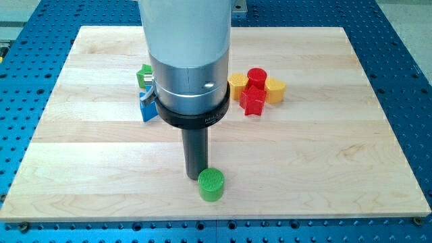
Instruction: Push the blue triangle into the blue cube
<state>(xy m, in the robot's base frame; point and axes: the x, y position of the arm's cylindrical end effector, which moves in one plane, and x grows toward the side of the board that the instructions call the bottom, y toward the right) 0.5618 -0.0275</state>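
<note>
My tip (196, 177) sits on the wooden board (324, 155), near the middle of its bottom edge. A green cylinder (211, 184) stands just beside it, on the view's right and slightly lower; I cannot tell whether the two touch. This arm carries no jaws at all, only the dark rod, so it holds nothing.

The blue triangle (147, 107) shows only as a sliver at the left side of the arm's big grey body, well above my tip and toward the view's upper left. Most of it is hidden, so I cannot confirm its shape. Just above it a green block (144, 75) peeks out the same way, close to the blue piece. I cannot pick out the blue cube anywhere; the arm covers a wide strip of the board's centre.

Toward the view's right of the arm, in the upper half of the board, four blocks cluster together: a yellow block (238, 85), a red cylinder (256, 76), a yellow cylinder-like block (275, 89) and a red block (253, 102) just below them.
</note>
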